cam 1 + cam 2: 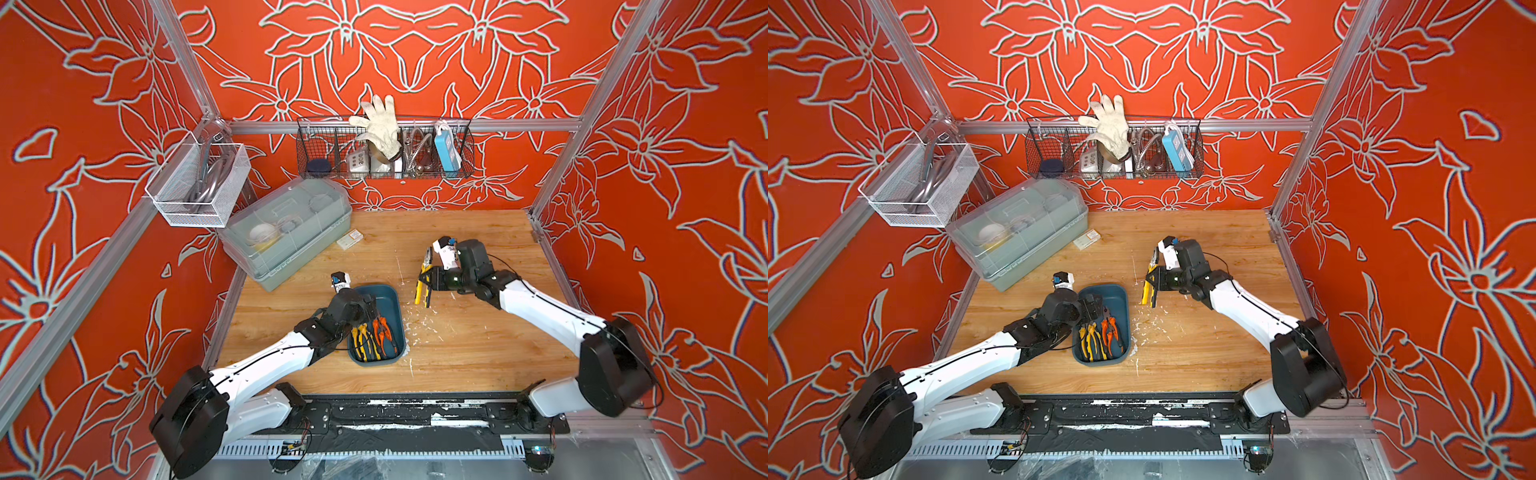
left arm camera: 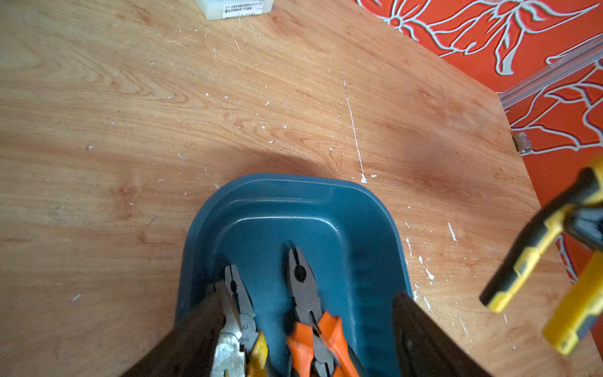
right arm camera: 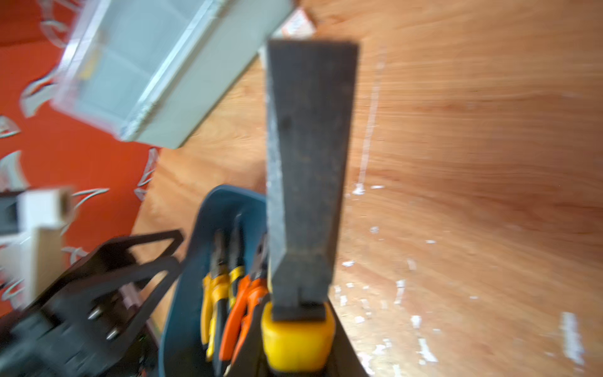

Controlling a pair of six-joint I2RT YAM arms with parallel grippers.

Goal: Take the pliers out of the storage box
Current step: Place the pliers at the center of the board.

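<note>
The storage box (image 1: 386, 296) (image 1: 1115, 296) is a shallow teal tray near the table's front. In it lie two yellow-and-black pliers (image 1: 360, 341) (image 1: 1089, 344) and two orange-and-black pliers (image 1: 381, 332) (image 1: 1111, 332), heads pointing away. My left gripper (image 1: 366, 308) (image 2: 310, 292) hangs open over their heads, and its fingers (image 2: 199, 326) straddle them without holding any. Right of the tray, above the table, my right gripper (image 1: 432, 279) (image 3: 297, 342) is shut on another yellow-and-black pair (image 1: 424, 286) (image 1: 1151, 286) (image 3: 306, 156).
A translucent lidded bin (image 1: 286, 232) stands at the back left, with a small white box (image 1: 350, 240) beside it. Wire baskets hang on the back wall (image 1: 384, 166) and the left wall (image 1: 199, 183). White flecks dot the wooden table (image 1: 457, 353).
</note>
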